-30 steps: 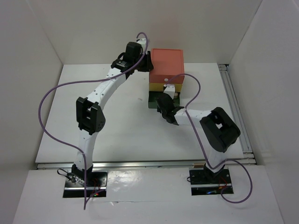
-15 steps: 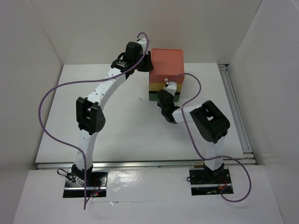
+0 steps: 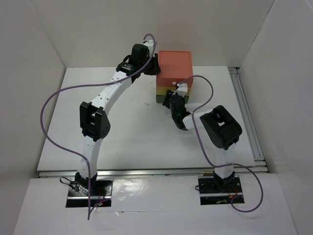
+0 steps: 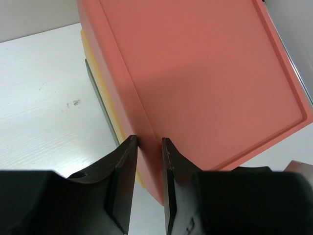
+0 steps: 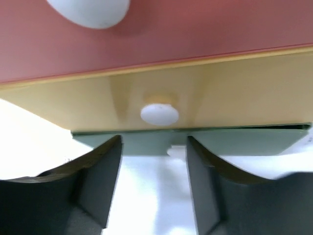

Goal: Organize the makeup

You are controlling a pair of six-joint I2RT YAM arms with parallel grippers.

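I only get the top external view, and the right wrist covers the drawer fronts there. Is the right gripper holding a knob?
Observer: No. The right gripper is open. The green drawer's white knob sits in the gap between its fingers, with neither finger visibly on it.
Operator: What is above that knob?
Observer: The yellow drawer's knob is just above it, and the coral drawer's knob is higher and to the left.
Operator: Is the left gripper clamped on the box?
Observer: The left gripper has its fingers close together, astride the left edge of the coral top. Whether they pinch it I cannot tell.
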